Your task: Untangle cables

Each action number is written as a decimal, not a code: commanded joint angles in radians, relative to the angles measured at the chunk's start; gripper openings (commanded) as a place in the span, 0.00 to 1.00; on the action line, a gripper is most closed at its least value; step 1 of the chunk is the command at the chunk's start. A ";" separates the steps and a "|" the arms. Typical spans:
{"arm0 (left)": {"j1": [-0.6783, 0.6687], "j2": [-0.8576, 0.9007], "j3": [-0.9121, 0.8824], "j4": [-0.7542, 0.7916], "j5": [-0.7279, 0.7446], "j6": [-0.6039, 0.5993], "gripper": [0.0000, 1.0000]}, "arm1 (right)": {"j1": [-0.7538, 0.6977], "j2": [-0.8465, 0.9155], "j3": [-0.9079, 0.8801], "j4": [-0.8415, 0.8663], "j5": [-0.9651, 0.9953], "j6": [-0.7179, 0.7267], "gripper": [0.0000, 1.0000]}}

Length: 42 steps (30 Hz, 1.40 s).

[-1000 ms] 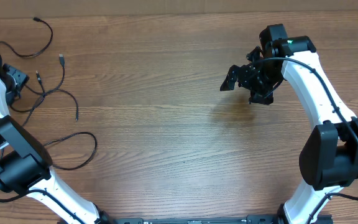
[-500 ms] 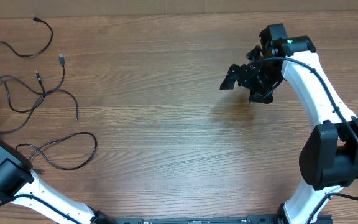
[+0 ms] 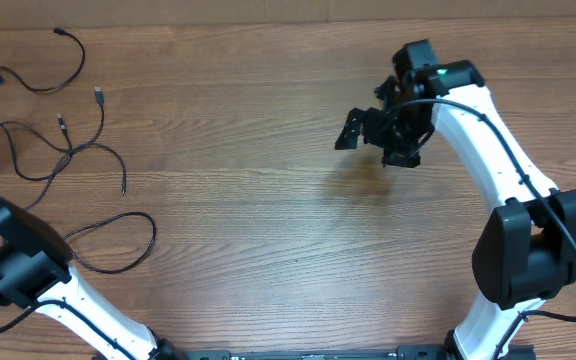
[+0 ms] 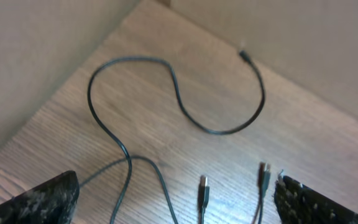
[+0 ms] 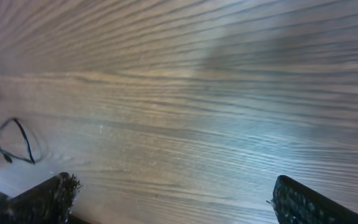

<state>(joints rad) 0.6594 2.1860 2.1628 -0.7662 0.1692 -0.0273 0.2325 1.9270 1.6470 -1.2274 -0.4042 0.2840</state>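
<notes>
Loose cables lie well below the left jaws, well apart from the right jaws; both pairs spread, empty

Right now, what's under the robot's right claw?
Only bare wooden table under the open, empty right gripper. From above it covers that spot; its wrist camera shows it. Cables lie far away.

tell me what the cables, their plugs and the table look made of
Cables: likely rubber or plastic sheath, matte black, bending in soft loops. Plugs: dark moulded bodies with silvery tips, probably metal. Table: wood or wood-look laminate, brown with long grain lines and a slight sheen.
</notes>
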 commanded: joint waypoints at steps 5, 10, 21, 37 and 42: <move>-0.012 0.045 -0.202 0.119 -0.125 -0.232 1.00 | 0.108 -0.034 -0.005 0.038 0.030 0.000 1.00; -0.040 0.159 -0.208 0.110 -0.125 -0.331 1.00 | 0.149 -0.034 -0.005 0.047 0.030 0.000 1.00; -0.047 0.283 -0.208 0.245 -0.038 -0.389 0.73 | 0.161 -0.034 -0.005 0.029 0.030 0.000 1.00; -0.071 0.345 -0.211 0.234 -0.019 -0.304 0.06 | 0.161 -0.034 -0.005 0.030 0.030 0.000 1.00; -0.055 0.324 -0.206 0.187 -0.019 -0.280 0.04 | 0.161 -0.034 -0.005 0.028 0.030 0.000 1.00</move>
<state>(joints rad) 0.6018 2.4653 1.9705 -0.5308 0.1383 -0.3439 0.3874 1.9270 1.6470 -1.1980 -0.3843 0.2840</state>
